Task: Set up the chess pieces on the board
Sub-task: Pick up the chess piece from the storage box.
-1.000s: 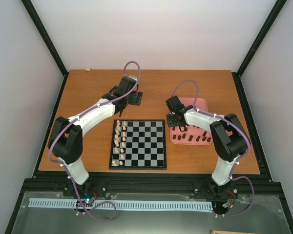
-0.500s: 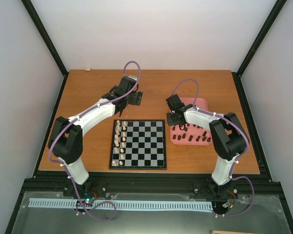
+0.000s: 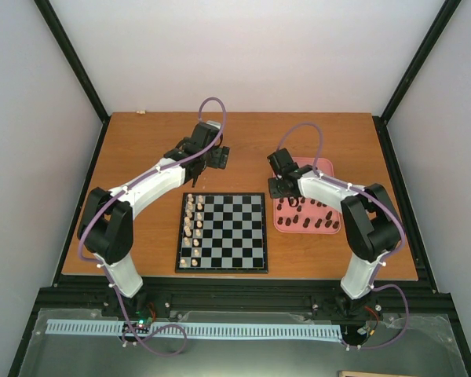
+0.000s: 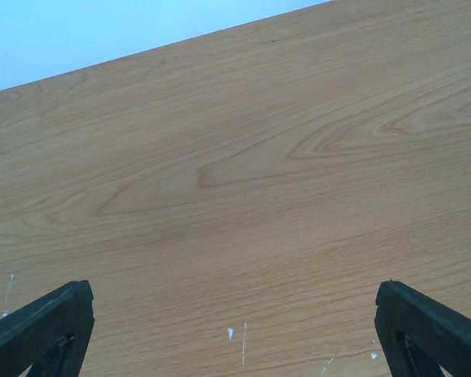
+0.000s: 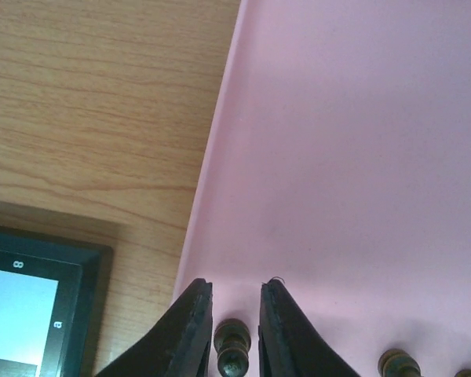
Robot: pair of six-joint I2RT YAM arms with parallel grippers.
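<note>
With the right tool (image 5: pixel 235 287) set narrowly about a dark chess piece (image 5: pixel 232 349) at the pink tray (image 5: pixel 361 157), though a firm grip cannot be told, a straight lift should be made before the board (image 5: pixel 31 306) is approached, while the left tool (image 4: pixel 235 314) is seen wide open and empty.

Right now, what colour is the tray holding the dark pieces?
Pink. The tray shows best in the right wrist view.
</note>
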